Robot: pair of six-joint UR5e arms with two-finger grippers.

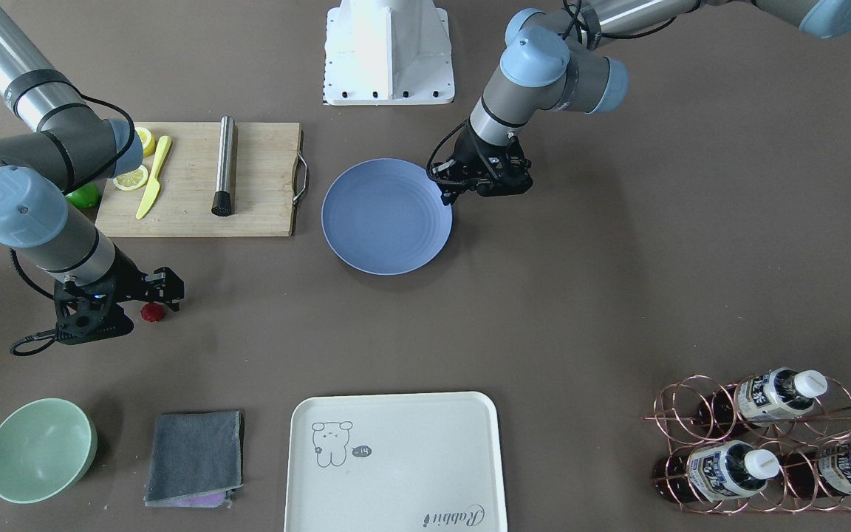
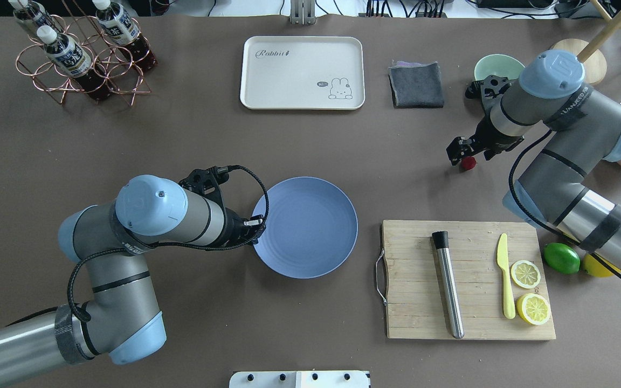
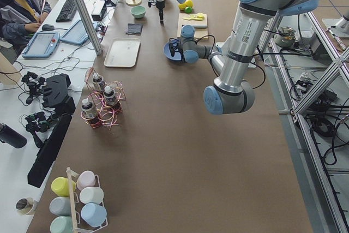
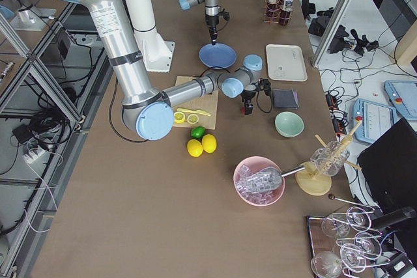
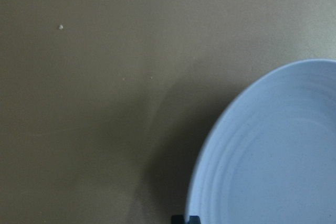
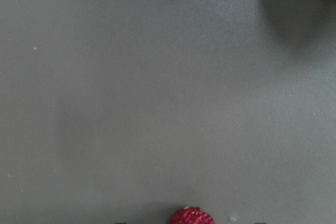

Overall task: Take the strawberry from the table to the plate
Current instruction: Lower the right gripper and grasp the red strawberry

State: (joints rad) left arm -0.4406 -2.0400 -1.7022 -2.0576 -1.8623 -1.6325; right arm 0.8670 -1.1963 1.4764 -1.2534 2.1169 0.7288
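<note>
The strawberry (image 2: 468, 163) (image 1: 151, 312), small and dark red, lies on the brown-grey table (image 2: 181, 134), well to the right of the plate. My right gripper (image 2: 468, 156) (image 1: 146, 307) hangs low right over it, open, fingers either side. In the right wrist view the strawberry (image 6: 192, 216) sits at the bottom edge, resting on the table. The blue-lavender plate (image 2: 305, 234) (image 1: 386, 216) (image 5: 273, 150) has nothing on it. My left gripper (image 2: 256, 229) (image 1: 449, 196) is shut on the plate's left rim.
A wooden cutting board (image 2: 467, 280) with a metal muddler, a yellow knife and lemon slices lies right of the plate, a green lime (image 2: 561, 257) beyond it. Behind the strawberry are a mint bowl (image 2: 496, 67), a grey cloth (image 2: 417, 85), a cream tray (image 2: 302, 73) and a bottle rack (image 2: 81, 59).
</note>
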